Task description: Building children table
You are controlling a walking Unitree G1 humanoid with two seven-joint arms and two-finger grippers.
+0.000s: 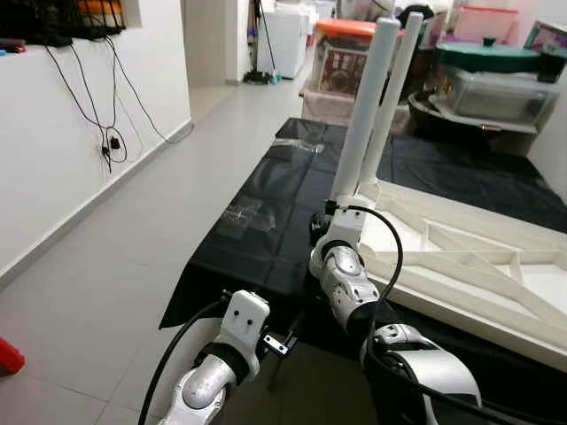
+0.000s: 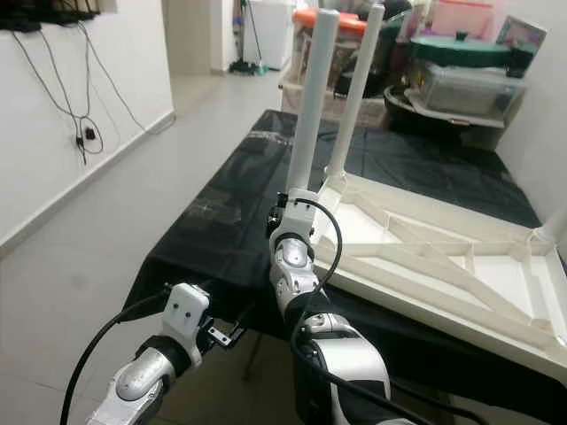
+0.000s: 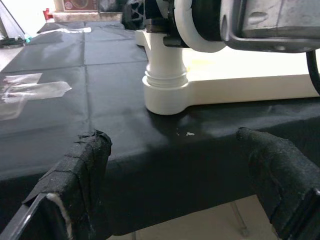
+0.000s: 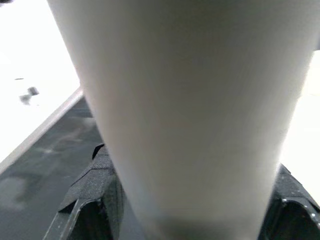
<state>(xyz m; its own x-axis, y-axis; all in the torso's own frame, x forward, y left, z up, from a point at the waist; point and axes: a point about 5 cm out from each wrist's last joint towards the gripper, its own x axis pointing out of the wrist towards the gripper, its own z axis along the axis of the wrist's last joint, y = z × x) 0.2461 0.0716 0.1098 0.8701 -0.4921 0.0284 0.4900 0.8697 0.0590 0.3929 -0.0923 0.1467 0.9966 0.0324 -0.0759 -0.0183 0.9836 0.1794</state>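
A white children's table top (image 1: 461, 266) lies upside down on a black-covered surface (image 1: 266, 212). Two white legs stand upright from it: a near leg (image 1: 363, 106) at the corner closest to me and a second leg (image 1: 397, 88) just behind. My right gripper (image 4: 190, 205) is shut on the near leg low down, its fingers (image 4: 97, 195) on either side of the tube. The leg's base sits in the corner socket (image 3: 165, 95). My left gripper (image 3: 175, 170) is open, low at the front edge of the black surface, facing that socket with nothing between its fingers (image 3: 75, 175).
Stacked storage boxes and bins (image 1: 487, 80) crowd the far end. A white wall with hanging cables (image 1: 106, 106) runs along the left, with grey tiled floor (image 1: 115, 257) between it and the black surface. A red object (image 1: 7, 356) lies on the floor at left.
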